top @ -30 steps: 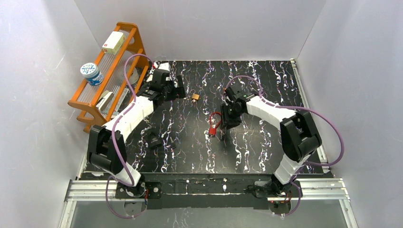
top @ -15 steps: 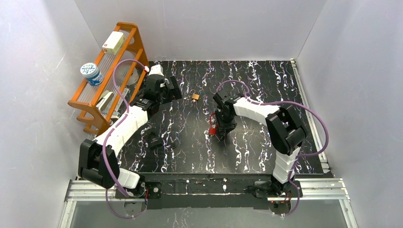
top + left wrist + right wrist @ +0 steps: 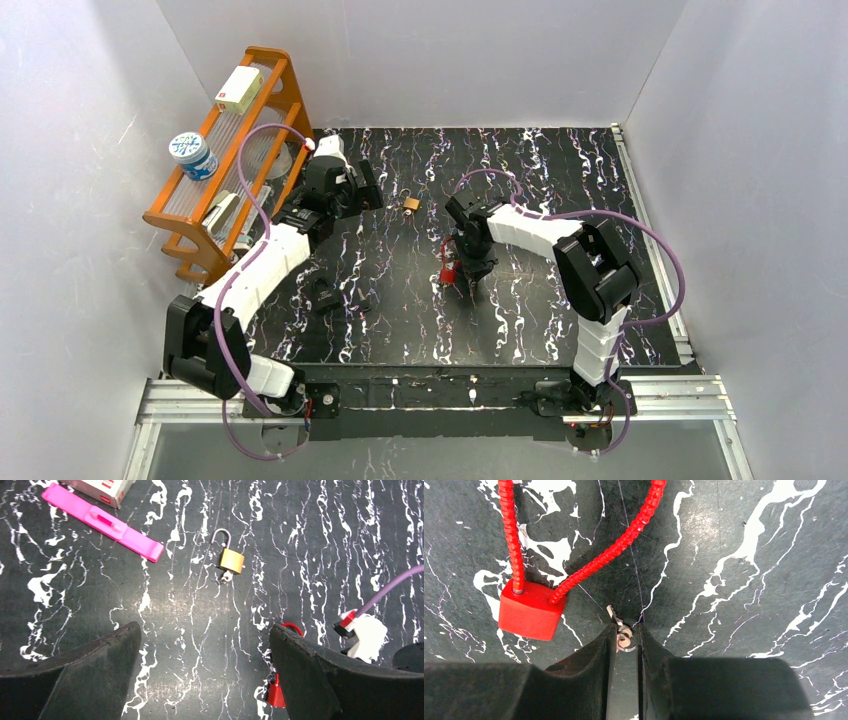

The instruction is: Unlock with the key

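Your right arm (image 3: 540, 228) bends left over the mat (image 3: 560, 180). The right claw (image 3: 626, 636) points down, pinched narrow on the small key (image 3: 619, 627) between its tips. Your left claw (image 3: 205, 630) hovers wide open, far left. A brass padlock (image 3: 231, 560) and pink strip (image 3: 105, 522) lie beyond it. The red cable lock (image 3: 530, 611) sits just left of the right claw's tips.

Overhead rear view plus two close downward wrist views, shared table (image 3: 560, 170)
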Controlling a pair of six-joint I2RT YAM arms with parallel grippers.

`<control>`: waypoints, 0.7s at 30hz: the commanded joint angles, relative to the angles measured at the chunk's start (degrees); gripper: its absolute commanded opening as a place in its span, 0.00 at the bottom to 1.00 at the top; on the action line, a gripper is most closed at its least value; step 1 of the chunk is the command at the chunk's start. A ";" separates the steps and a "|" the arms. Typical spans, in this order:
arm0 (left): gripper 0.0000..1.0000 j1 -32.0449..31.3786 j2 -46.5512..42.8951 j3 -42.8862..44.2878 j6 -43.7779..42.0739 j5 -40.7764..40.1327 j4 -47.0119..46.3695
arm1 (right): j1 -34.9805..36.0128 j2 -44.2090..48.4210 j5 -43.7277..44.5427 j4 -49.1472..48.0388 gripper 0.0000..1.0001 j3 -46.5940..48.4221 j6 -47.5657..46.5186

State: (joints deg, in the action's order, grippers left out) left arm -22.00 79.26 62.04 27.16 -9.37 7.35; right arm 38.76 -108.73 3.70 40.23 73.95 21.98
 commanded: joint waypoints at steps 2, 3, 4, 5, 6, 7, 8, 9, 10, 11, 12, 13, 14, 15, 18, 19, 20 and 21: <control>0.96 0.03 0.90 -0.73 1.09 5.56 -2.15 | 0.35 -0.43 0.29 0.91 0.27 1.37 -1.58; 0.96 0.03 1.04 -1.02 1.51 6.08 -2.57 | 0.35 -0.37 0.01 0.91 0.26 1.26 -1.65; 0.95 0.03 1.18 -1.20 1.95 6.45 -2.98 | 0.35 -0.28 -0.08 0.76 0.24 1.09 -1.67; 0.95 0.03 1.30 -1.33 2.23 6.97 -3.42 | 0.42 -0.23 -0.10 0.66 0.21 0.91 -1.72; 0.95 0.03 1.47 -1.40 2.48 7.55 -3.79 | 0.43 -0.19 -0.11 0.57 0.18 0.78 -1.76; 0.95 0.03 1.69 -1.42 2.73 8.05 -4.17 | 0.39 -0.19 -0.10 0.60 0.15 0.64 -1.78; 0.95 0.03 1.88 -1.52 2.99 8.64 -4.41 | 0.43 -0.17 0.02 0.49 0.12 0.54 -1.76; 0.95 0.03 2.05 -1.49 3.33 9.22 -4.79 | 0.44 0.01 0.20 0.28 0.10 0.38 -1.70; 0.94 0.03 2.18 -1.64 3.81 9.35 -5.02 | 0.44 0.25 0.24 -0.10 0.08 0.14 -1.68; 0.91 -0.02 2.14 -1.84 4.50 10.62 -5.25 | 0.44 0.50 0.25 -0.47 0.06 -0.05 -1.70; 0.91 -0.06 1.94 -2.29 5.56 11.06 -5.76 | 0.44 0.91 0.25 -0.95 0.04 -0.30 -1.60; 0.90 -0.06 1.63 -3.11 6.78 11.42 -6.61 | 0.44 1.26 -0.20 -1.51 0.01 -0.61 -1.59; 0.90 -0.06 1.26 -4.12 8.20 12.01 -7.91 | 0.44 1.87 -0.93 -2.42 0.01 -0.91 -1.59; 0.90 -0.06 0.96 -5.13 9.40 12.79 -9.62 | 0.44 2.39 -1.46 -3.31 0.01 -1.37 -1.43; 0.89 -0.24 0.63 -8.18 12.59 14.70 -12.14 | 0.47 3.86 -2.24 -5.21 0.01 -2.40 -0.67; 0.88 -0.36 0.63 -8.90 13.65 15.32 -12.71 | 0.39 4.39 -2.12 -5.44 0.01 -2.49 -0.44; 0.88 -0.46 0.58 -9.66 14.62 15.88 -13.36 | 0.35 4.85 -1.87 -5.55 0.01 -2.50 -0.31; 0.88 -0.61 0.55 -10.35 15.35 16.43 -14.06 | 0.36 5.49 -1.44 -5.82 0.01 -2.68 -0.25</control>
State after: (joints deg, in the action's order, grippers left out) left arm -22.06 81.73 54.11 37.41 3.79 -2.74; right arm 38.81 -107.07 2.33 37.28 71.99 20.86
